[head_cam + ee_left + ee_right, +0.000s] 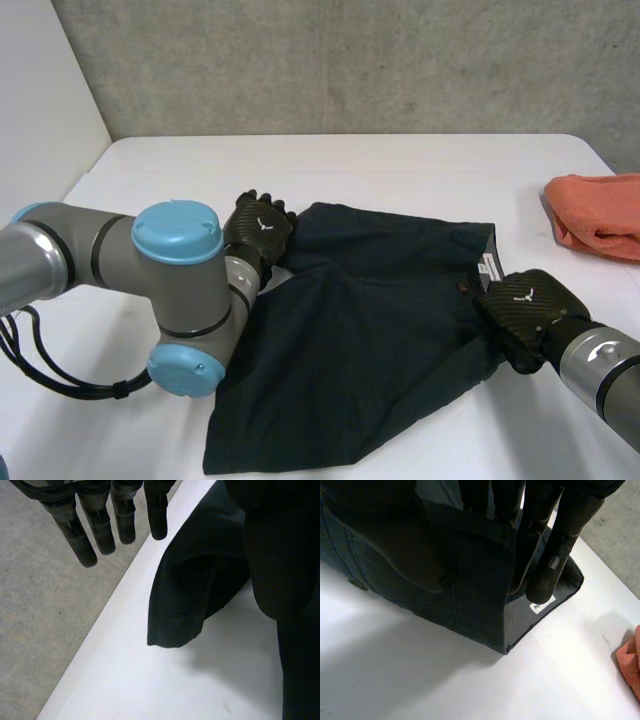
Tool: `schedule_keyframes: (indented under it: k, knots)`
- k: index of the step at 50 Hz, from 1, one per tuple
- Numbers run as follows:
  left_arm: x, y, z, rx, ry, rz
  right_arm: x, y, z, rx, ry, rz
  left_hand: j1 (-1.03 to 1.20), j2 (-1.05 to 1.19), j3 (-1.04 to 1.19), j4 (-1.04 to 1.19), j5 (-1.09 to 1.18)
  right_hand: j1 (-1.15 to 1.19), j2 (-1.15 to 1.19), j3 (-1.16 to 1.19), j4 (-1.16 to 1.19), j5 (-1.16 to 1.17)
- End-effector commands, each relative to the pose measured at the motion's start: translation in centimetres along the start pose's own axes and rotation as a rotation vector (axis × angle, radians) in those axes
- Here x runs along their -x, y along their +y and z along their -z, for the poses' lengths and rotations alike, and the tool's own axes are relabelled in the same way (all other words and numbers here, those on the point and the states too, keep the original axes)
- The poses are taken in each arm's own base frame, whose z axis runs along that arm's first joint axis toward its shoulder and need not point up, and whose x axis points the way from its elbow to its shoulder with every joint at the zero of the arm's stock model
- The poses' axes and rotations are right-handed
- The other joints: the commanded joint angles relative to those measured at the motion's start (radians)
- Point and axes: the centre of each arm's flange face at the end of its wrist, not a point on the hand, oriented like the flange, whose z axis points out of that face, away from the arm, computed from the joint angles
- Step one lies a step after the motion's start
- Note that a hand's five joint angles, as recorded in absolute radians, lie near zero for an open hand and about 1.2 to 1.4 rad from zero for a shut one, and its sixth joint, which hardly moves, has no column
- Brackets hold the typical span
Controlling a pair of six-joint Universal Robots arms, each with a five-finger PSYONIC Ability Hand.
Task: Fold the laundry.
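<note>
Dark navy shorts (370,340) lie spread on the white table (400,165), waistband toward the right. My left hand (258,228) hovers at the shorts' far left corner. In the left wrist view its fingers (100,530) hang straight and hold nothing, with a rumpled leg hem (190,595) lying beside them. My right hand (525,305) sits at the waistband's right end. In the right wrist view its fingers (560,545) and thumb pinch the waistband edge (470,600), lifting it a little off the table near the white label (540,605).
An orange cloth (600,215) lies bunched at the table's right edge, also seen as the orange cloth (630,665) beyond the waistband. The table's far edge runs past my left hand, with grey wall (40,605) beyond it. A concrete wall stands behind the table.
</note>
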Motion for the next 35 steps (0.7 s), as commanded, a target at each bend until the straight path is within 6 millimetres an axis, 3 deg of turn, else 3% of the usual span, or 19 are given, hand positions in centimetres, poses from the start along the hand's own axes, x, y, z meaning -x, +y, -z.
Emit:
schedule_keyframes:
  k: [1,7,10,15,19,27,35]
  knots:
    - [2.9,-2.3,1.3,-0.020,-0.091,0.027,-1.0,-1.2,-0.8,-0.041,0.017,-0.091,-0.009,-0.022,-0.031,-0.020,-0.016,0.421,0.221,0.225,0.205,0.238]
    - [5.1,-4.6,5.8,-0.067,-0.108,0.160,-2.0,-1.9,-2.9,-0.057,0.017,-0.258,0.082,0.069,0.060,0.071,0.074,0.421,0.221,0.225,0.205,0.238]
    - [5.3,-4.8,8.0,-0.057,-0.085,0.209,-2.4,-2.1,-3.7,-0.059,0.021,-0.307,0.100,0.087,0.078,0.088,0.092,0.421,0.221,0.225,0.205,0.238]
    - [3.8,-4.1,12.8,0.043,0.039,0.286,-3.0,-2.3,-5.1,-0.061,0.028,-0.376,0.112,0.099,0.090,0.100,0.104,0.421,0.221,0.225,0.205,0.238]
    - [2.2,-3.1,15.5,0.132,0.142,0.338,-3.2,-2.1,-5.9,-0.058,0.029,-0.408,0.115,0.102,0.093,0.103,0.107,0.421,0.221,0.225,0.205,0.238]
    - [0.5,-1.0,18.0,0.243,0.219,0.381,-3.4,-1.8,-6.3,-0.070,0.041,-0.425,0.115,0.102,0.093,0.103,0.107,0.421,0.221,0.225,0.205,0.238]
    - [-1.1,0.9,18.2,0.322,0.251,0.359,-3.1,-1.4,-6.2,-0.065,0.042,-0.429,0.117,0.104,0.096,0.106,0.110,0.421,0.221,0.225,0.205,0.238]
